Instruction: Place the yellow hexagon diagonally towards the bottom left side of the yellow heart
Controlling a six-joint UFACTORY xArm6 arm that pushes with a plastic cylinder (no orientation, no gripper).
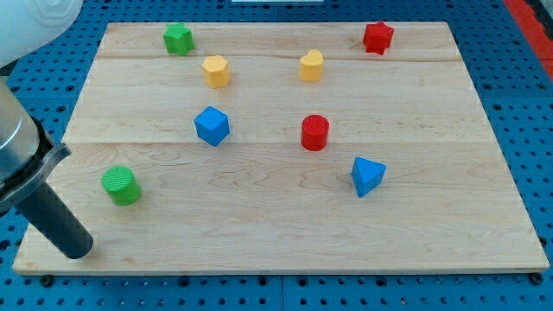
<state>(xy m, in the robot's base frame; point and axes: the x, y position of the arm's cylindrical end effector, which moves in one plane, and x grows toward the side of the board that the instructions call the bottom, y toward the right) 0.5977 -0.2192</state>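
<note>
Tip sits below green cylinder, far from yellow hexagon.

The yellow hexagon sits level with, and well left of, the yellow heart.

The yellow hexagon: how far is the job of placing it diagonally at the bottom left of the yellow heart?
Done: nothing visible. The yellow hexagon sits level with the yellow heart, to the view's left of it, not below it. In hand: my tip rests near the view's bottom left corner, just below-left of the green cylinder, far from the hexagon. Left: reach the hexagon and push it toward the view's bottom.
</note>
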